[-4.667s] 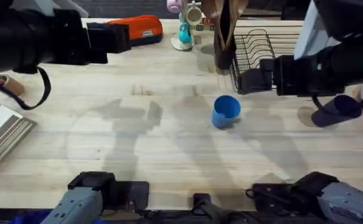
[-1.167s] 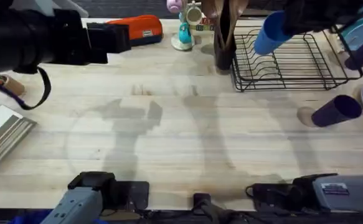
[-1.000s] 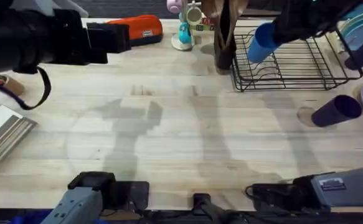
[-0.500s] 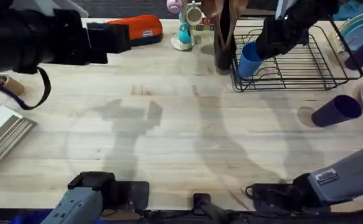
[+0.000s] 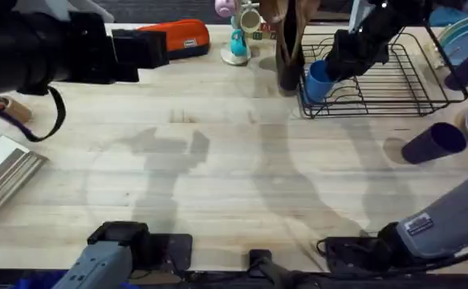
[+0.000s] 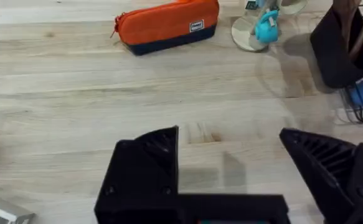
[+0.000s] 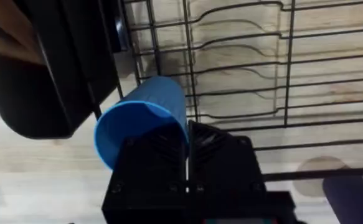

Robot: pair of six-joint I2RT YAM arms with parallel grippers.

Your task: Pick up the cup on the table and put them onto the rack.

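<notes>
Large black wire dish rack [image 5: 382, 76] sits at table's far right, open-topped for loading. Right gripper [image 5: 347, 58] reaches over its near-left corner, clenched on small light-blue plastic cup [image 5: 319, 79], tilted inside that corner, likely for setting down. Left gripper [image 6: 231, 165] hangs spread, empty, well apart.
</notes>
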